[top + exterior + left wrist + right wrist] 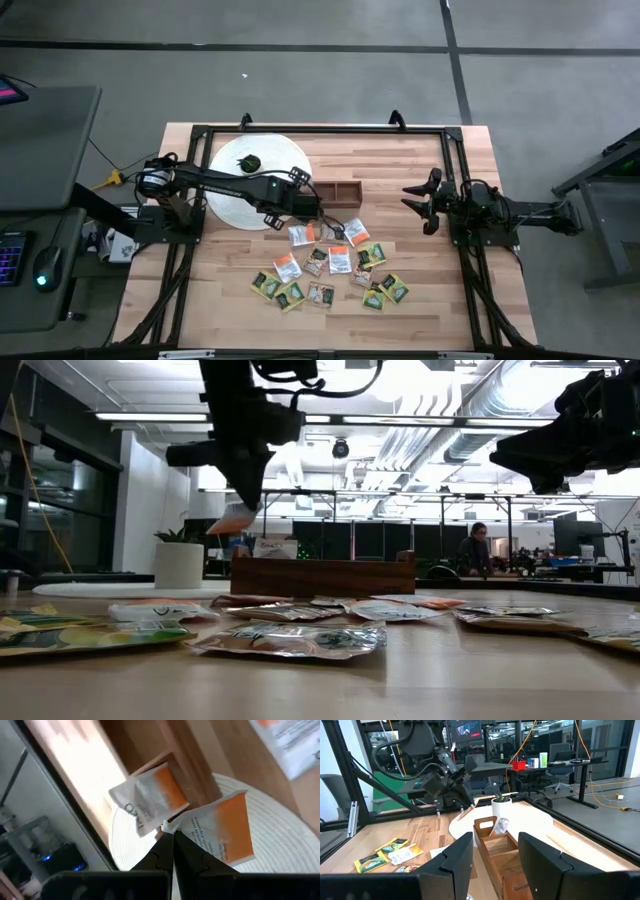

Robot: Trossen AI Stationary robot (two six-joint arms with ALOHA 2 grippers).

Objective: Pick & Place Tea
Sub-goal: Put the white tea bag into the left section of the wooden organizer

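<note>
At the centre of the high view, an orange-and-white tea sachet (227,832) is pinched in the pressed-together jaws of the left gripper (172,837), above the left end of the wooden box (335,192). Another sachet (150,795) lies in the box, the remaining sachets (325,270) are scattered on the worktop (450,300) below, and the right gripper (420,201) is held at centre right, jaws spread.

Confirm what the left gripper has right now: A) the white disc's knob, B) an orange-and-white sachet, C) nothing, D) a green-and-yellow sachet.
B: the left gripper is shut on an orange-and-white sachet, hanging above the brown box.
</note>
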